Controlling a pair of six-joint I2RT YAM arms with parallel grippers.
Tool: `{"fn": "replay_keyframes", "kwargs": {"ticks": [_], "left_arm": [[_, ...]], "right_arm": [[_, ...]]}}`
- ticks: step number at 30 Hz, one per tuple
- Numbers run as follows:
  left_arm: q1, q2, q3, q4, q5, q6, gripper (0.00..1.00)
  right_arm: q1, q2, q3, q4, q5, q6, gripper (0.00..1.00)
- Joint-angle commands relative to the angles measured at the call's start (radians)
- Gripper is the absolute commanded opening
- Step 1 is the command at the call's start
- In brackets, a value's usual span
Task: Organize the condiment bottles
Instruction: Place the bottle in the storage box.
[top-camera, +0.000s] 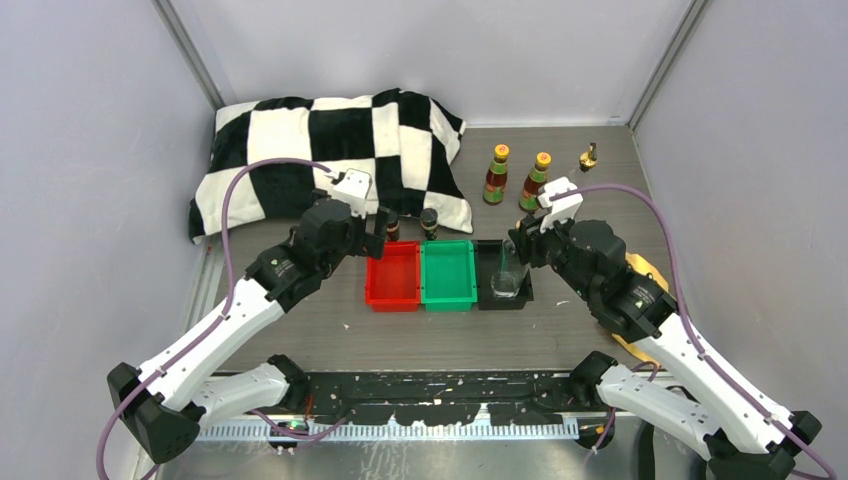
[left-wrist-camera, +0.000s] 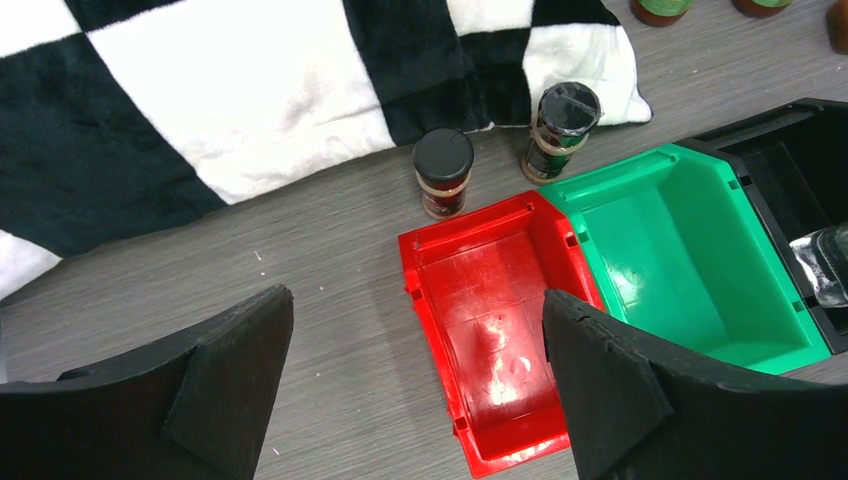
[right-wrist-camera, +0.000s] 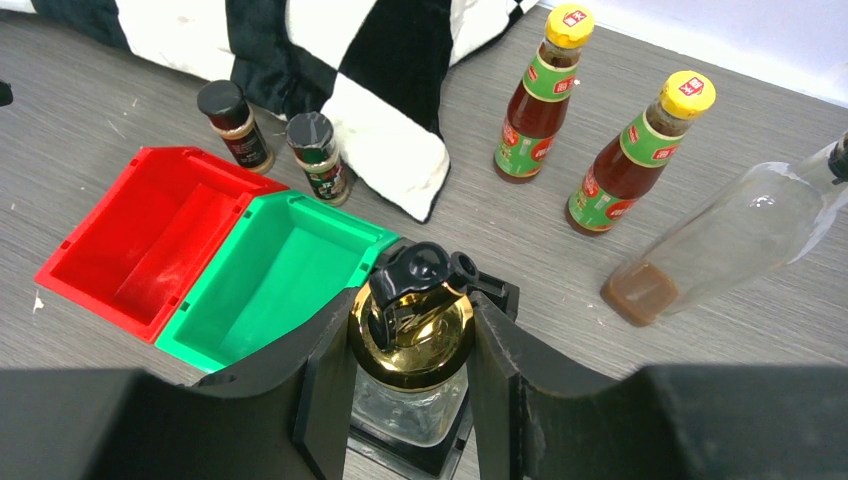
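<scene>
A: From above, found the clear bottle (top-camera: 507, 272) pinched in the right gripper (top-camera: 522, 248), just right of the green tray (top-camera: 447, 247).

B: At the left wrist, saw the left gripper (left-wrist-camera: 415, 370) spread; dark bottles (left-wrist-camera: 443, 172) near that tray's back-left corner.

A: At the right wrist, saw only the gold top (right-wrist-camera: 411, 335) clamped. Risked a slip: smooth cap, heavy glass.

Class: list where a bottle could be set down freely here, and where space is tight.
Free: the red tray and green tray floors, and the table strip in front of the trays. Crowded: the black tray, holding a clear bottle; the gap between pillow and trays, with two dark bottles; the far right, with sauce bottles.
</scene>
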Motion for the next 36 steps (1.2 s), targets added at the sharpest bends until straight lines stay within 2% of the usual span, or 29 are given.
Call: {"fn": "replay_keyframes", "kwargs": {"ticks": [1,30,32,36], "left_arm": [[-0.007,0.003,0.003,0.041,-0.001,0.005,0.95],[-0.012,0.016,0.006,0.041,0.008,0.010,0.97],[-0.012,0.016,0.006,0.041,0.008,0.010,0.97],[-0.012,0.016,0.006,0.041,0.009,0.010,0.97]], "right_arm": [[0.012,-0.045,0.017,0.114,0.016,0.017,0.01],[0.060,-0.023,-0.068,0.150,0.053,0.043,0.01],[0.068,-0.023,-0.073,0.151,0.059,0.044,0.04],[0.084,-0.029,-0.083,0.155,0.067,0.048,0.22]]}}
